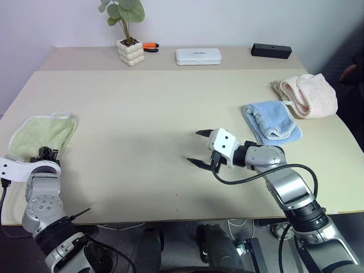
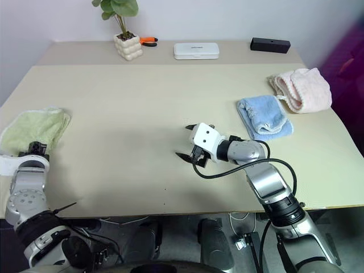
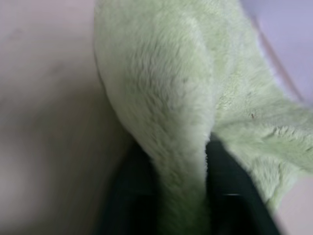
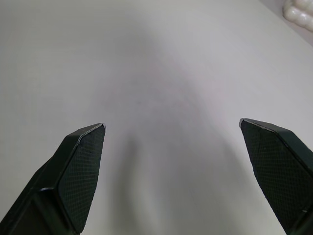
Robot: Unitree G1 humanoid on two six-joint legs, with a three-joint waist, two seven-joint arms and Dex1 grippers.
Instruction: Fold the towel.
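The light green towel [image 1: 42, 133] lies bunched at the table's far left edge. My left gripper [image 1: 46, 152] sits at its near end. In the left wrist view a raised ridge of the towel [image 3: 161, 98] runs between the two black fingers [image 3: 225, 196], which are opening around it. My right gripper [image 1: 196, 147] hovers over bare tabletop near the middle. It stands open, with nothing between its fingertips [image 4: 83, 161], well apart from the towel.
A light blue towel [image 1: 272, 120] and a pale pink towel [image 1: 307, 94] lie folded at the right. Along the back stand a potted plant [image 1: 131, 51], an orange tool [image 1: 151, 46], a white case [image 1: 198, 56] and a black box [image 1: 271, 50].
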